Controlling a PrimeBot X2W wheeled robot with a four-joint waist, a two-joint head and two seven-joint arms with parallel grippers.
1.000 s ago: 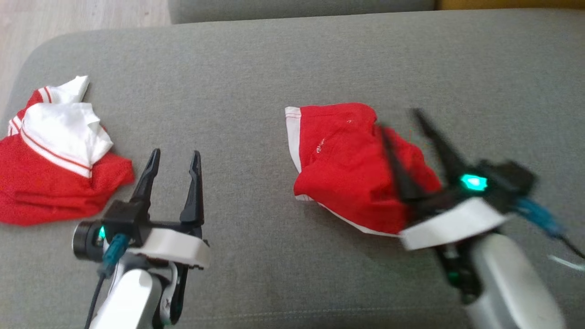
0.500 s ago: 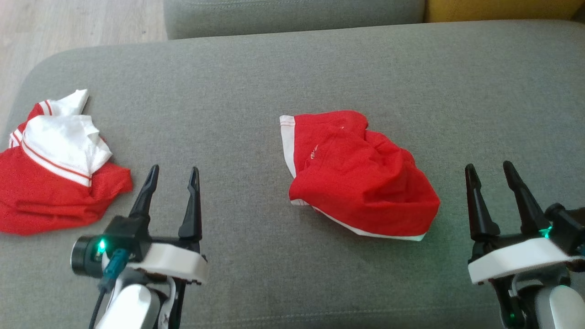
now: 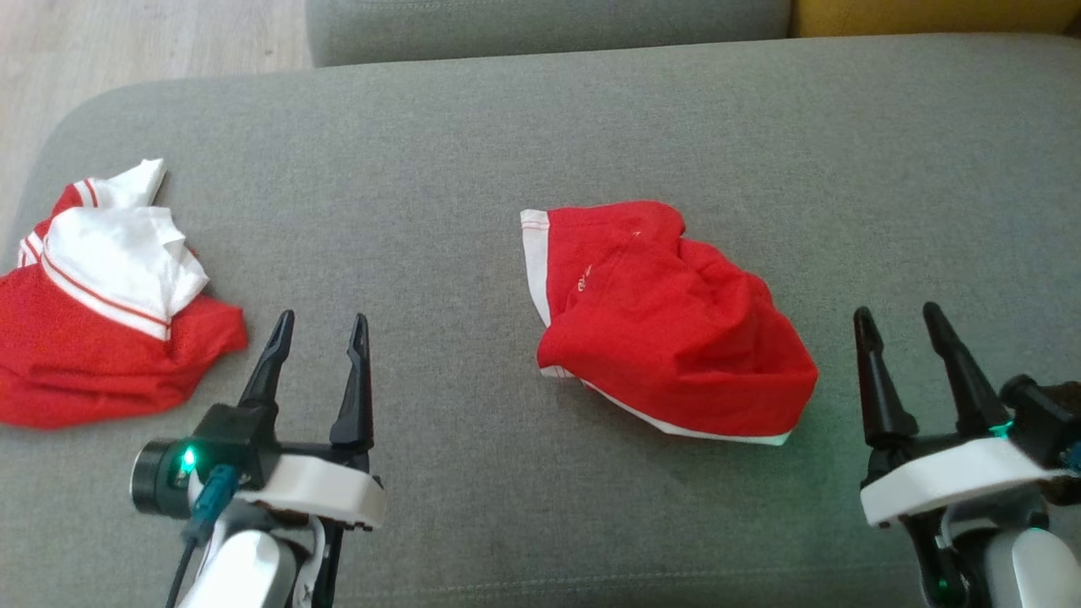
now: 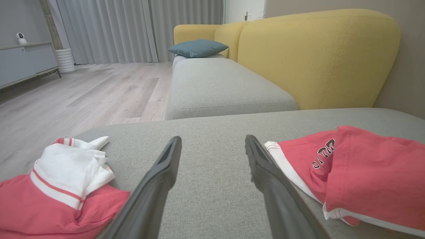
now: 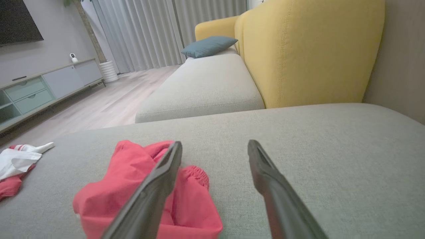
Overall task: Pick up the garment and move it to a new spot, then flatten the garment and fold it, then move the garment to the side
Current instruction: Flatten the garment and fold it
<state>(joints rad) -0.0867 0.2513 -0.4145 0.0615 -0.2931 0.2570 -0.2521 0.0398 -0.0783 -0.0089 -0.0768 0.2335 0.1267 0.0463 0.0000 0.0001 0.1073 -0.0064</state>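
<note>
Both grippers are hanging with their long dark fingers spread wide and holding nothing: the left gripper (image 3: 323, 319) is hovering near the front left of the surface, the right gripper (image 3: 895, 312) near the front right. Beneath them, a broad grey woven sofa cushion (image 3: 591, 110) is serving as the surface. A crumpled red cloth garment with white-trimmed hems (image 3: 667, 338) is lying around the middle of the cushion, touching neither gripper. A second crumpled garment, red and white (image 3: 101, 321), is sitting at the left edge, beyond the left gripper.

The middle garment is stretching diagonally, its white-banded hem pointing toward the far left and its bunched end toward the front right. That bunched end is lying near the right gripper, on its left side, while the left gripper is sitting well apart from the opposite end. Judging by this, the right arm is placed nearer for starting the flattening, reaching leftward.
</note>
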